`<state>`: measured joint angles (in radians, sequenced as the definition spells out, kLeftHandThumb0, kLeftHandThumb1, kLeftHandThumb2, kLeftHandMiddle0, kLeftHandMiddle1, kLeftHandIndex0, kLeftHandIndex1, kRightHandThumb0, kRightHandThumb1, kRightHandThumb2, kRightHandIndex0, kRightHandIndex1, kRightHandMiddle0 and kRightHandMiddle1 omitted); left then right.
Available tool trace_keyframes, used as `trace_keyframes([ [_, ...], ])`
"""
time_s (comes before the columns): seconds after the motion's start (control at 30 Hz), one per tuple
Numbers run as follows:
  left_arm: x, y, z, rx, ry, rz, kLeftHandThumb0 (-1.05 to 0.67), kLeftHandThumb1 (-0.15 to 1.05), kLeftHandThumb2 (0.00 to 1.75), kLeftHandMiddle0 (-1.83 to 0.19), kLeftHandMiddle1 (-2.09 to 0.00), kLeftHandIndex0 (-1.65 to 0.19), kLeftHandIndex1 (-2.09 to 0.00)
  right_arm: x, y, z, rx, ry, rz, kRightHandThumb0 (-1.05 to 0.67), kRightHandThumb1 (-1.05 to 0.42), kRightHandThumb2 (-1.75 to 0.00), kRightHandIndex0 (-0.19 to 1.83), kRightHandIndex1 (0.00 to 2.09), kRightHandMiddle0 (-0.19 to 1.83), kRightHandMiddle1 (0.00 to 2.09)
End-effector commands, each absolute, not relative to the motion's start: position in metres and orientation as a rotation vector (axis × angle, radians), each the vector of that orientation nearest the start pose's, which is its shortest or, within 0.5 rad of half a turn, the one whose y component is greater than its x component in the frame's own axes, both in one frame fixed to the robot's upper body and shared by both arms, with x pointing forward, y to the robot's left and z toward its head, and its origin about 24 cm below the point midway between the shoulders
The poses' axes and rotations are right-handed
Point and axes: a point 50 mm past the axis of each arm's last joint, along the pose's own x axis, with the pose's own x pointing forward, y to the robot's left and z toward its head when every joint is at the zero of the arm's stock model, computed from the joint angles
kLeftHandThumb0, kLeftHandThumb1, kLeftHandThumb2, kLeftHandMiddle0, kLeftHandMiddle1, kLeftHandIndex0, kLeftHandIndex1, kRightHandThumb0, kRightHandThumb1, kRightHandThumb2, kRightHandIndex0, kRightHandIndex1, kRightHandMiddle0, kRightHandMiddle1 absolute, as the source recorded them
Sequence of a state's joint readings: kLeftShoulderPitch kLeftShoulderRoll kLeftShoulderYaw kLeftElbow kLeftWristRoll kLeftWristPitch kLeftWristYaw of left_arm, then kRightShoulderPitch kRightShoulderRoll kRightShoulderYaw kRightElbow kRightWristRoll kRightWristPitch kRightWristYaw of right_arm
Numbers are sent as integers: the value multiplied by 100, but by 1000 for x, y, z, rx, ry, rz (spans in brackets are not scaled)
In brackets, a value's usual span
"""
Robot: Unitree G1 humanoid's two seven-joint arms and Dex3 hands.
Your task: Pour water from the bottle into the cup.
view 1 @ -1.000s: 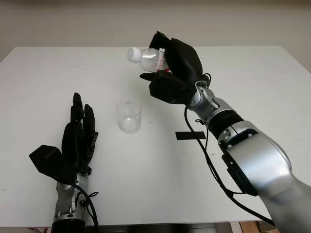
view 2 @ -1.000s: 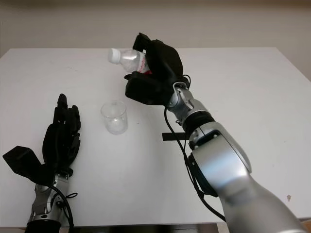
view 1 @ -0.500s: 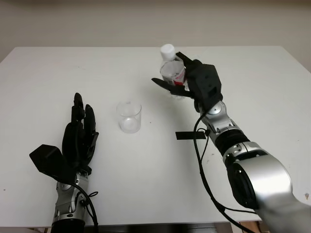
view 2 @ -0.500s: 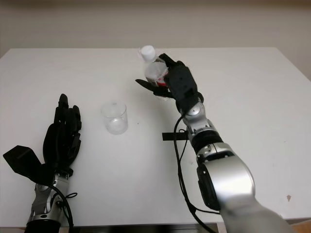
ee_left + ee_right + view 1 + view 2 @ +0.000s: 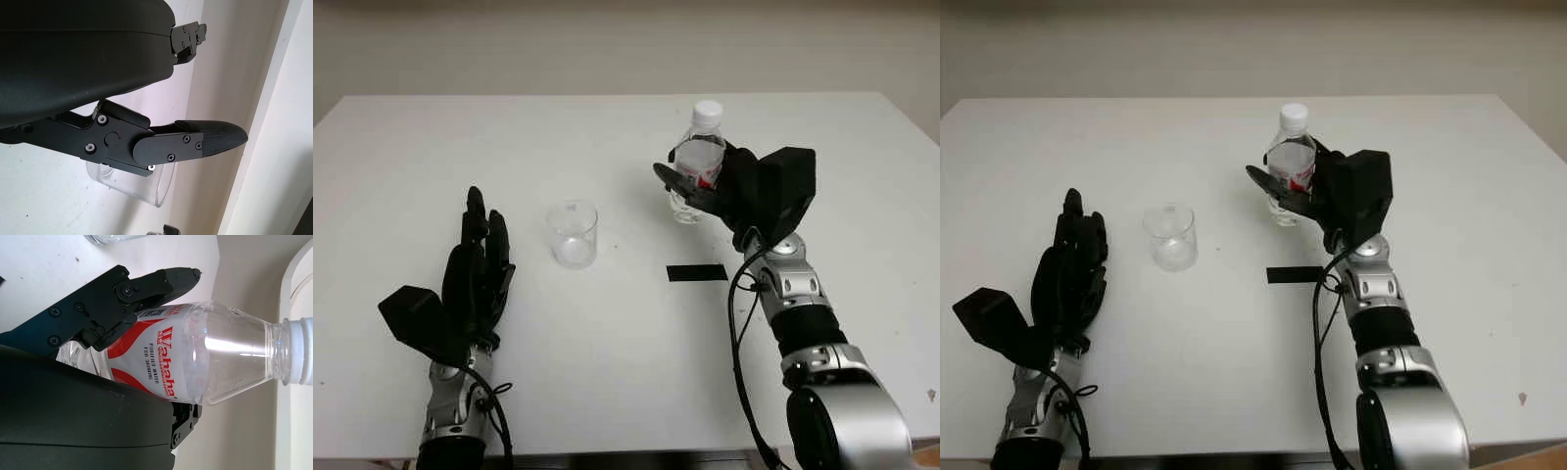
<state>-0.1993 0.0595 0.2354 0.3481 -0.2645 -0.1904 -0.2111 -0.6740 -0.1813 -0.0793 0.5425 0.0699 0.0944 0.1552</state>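
A clear plastic water bottle (image 5: 698, 162) with a red-and-white label and a white cap is upright, right of the cup. My right hand (image 5: 697, 196) is shut on its body; the right wrist view shows the black fingers (image 5: 122, 298) wrapped over the label (image 5: 161, 357). The bottle's base is above the table, not touching it. A clear plastic cup (image 5: 573, 235) stands upright mid-table, also seen behind my left thumb in the left wrist view (image 5: 146, 188). My left hand (image 5: 475, 264) is open at the front left, apart from the cup.
The white table (image 5: 607, 372) reaches to a pale wall at the back. A strip of black tape (image 5: 697, 272) lies on the table between the cup and my right forearm.
The bottle went from tilted with its neck toward the cup to upright, and moved right and down with my right hand. The left hand barely shifted.
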Motion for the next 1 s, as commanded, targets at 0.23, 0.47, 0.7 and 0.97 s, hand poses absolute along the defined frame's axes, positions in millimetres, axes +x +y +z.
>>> trace_keyframes([
  [0.23,271,201,13,-235,1,32,-74,105,52,19,-2,19,-4,359,-166,133,-116,19,136,-38,-105,-45,142,209,85,209],
  [0.47,269,201,13,-252,-5,31,-74,105,50,19,-2,19,-4,354,-163,124,-149,95,144,-38,-105,-45,143,209,90,209],
  [0.7,267,203,13,-247,-6,27,-75,105,49,19,-1,19,-2,352,-161,114,-113,149,140,-42,-105,-44,143,209,89,209],
  [0.97,266,205,13,-250,-6,29,-76,105,47,19,-1,19,-2,347,-158,106,-77,152,141,-41,-105,-45,143,209,85,209],
])
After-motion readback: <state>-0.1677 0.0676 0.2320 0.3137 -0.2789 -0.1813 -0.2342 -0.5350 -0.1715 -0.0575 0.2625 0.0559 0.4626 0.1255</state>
